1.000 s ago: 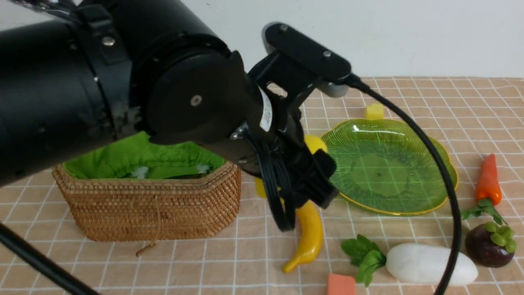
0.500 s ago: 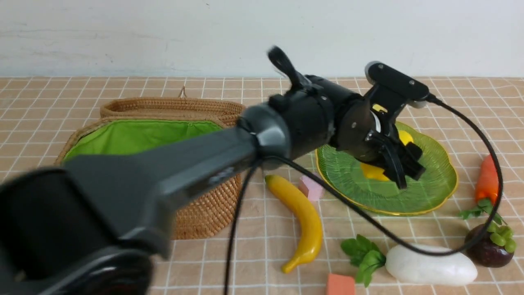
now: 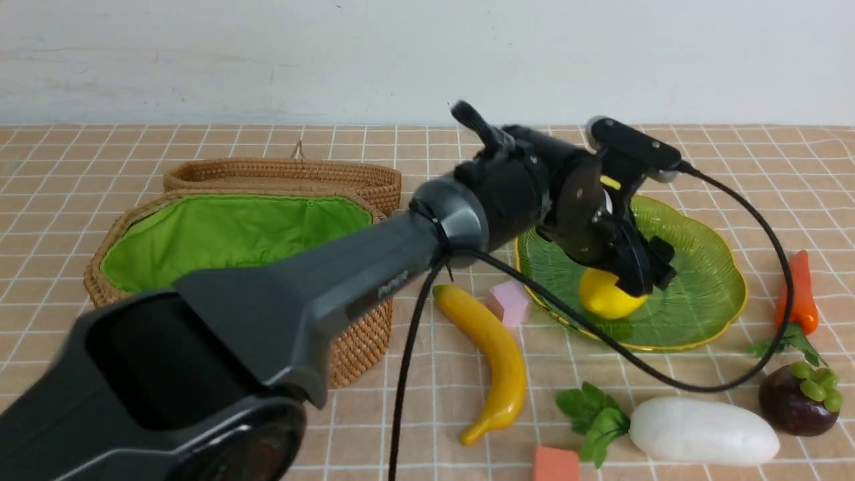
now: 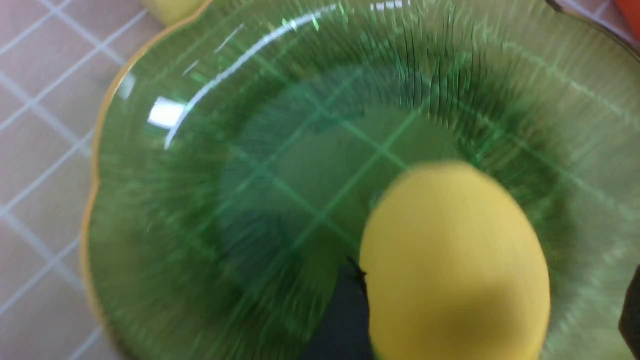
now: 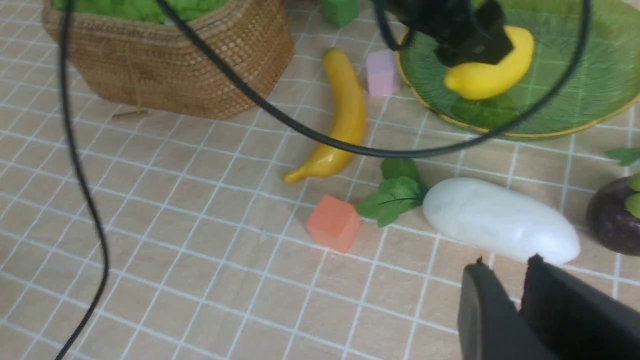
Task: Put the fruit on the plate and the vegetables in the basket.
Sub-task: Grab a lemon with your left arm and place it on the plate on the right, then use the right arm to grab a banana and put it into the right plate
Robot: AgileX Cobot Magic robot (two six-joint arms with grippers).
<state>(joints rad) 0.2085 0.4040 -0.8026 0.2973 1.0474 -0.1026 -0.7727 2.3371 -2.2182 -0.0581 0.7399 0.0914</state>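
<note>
My left gripper (image 3: pixel 644 277) hangs open over the green leaf-shaped plate (image 3: pixel 701 267). The yellow lemon (image 3: pixel 604 299) lies on the plate just under it. In the left wrist view the lemon (image 4: pixel 455 265) touches one finger (image 4: pixel 345 315), and a clear gap separates it from the other. The banana (image 3: pixel 494 347) lies on the cloth between the plate and the wicker basket (image 3: pixel 361 334). A white radish (image 3: pixel 701 431), an orange carrot (image 3: pixel 795 294) and a mangosteen (image 3: pixel 798 401) lie at the right. My right gripper (image 5: pixel 506 270) hovers near the radish (image 5: pixel 500 220), part open and holding nothing.
A pink cube (image 3: pixel 509 302) sits beside the plate's left rim, an orange cube (image 3: pixel 556 464) near the front edge, and a green cube (image 5: pixel 340 10) behind the banana. The left arm's black cable (image 3: pixel 668 381) sags over the cloth in front of the plate. The basket's lid stands behind it.
My left arm swung from beside the basket to over the plate, carrying the lemon. The lemon now rests lower on the plate. The right gripper has not changed.
</note>
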